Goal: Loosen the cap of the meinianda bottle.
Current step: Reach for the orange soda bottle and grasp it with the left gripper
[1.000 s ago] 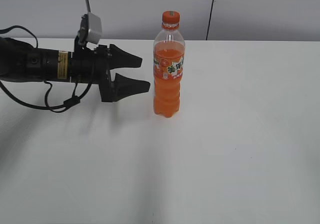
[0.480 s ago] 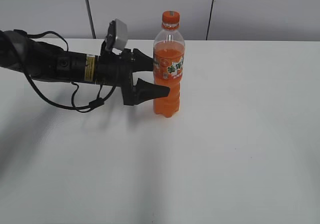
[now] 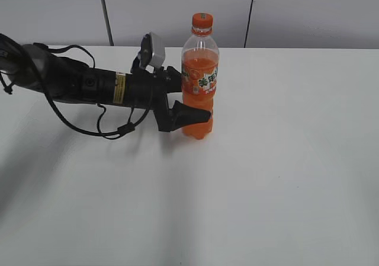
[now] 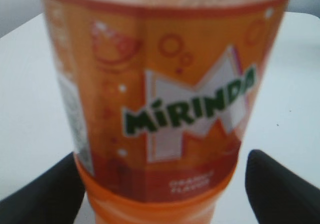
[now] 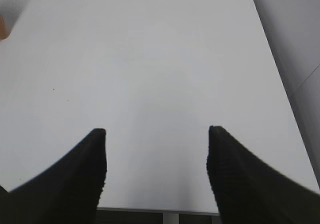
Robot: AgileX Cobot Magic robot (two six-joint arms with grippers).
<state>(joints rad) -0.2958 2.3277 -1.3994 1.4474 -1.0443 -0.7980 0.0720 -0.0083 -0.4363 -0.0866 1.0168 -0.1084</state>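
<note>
In the exterior view, the bottle (image 3: 200,79) stands upright on the white table (image 3: 284,159), toward the back and a little right of the middle, with its orange cap (image 3: 202,21) on top and the label wrapped around its upper body. The left arm (image 3: 77,85) reaches in from the left, lying almost level above the table, and the left gripper (image 3: 192,97) is around the bottle's middle: one black finger (image 3: 190,115) crosses in front of the ribbed lower body, while the other goes behind the bottle at label height. Whether the fingers press on the plastic cannot be told from here. In the left wrist view, the bottle fills nearly the whole picture, blurred from being so close, with the word MIRINDA in green on a white patch of the label (image 4: 190,112). The two dark fingertips (image 4: 42,194) show at the bottom corners, one on each side of the bottle, spread wide and with a slim strip of table showing between each and the bottle. In the right wrist view, the right gripper (image 5: 156,156) hangs over bare table with its two black fingers (image 5: 75,176) well apart and nothing between them; a sliver of orange shows at the left edge.
</note>
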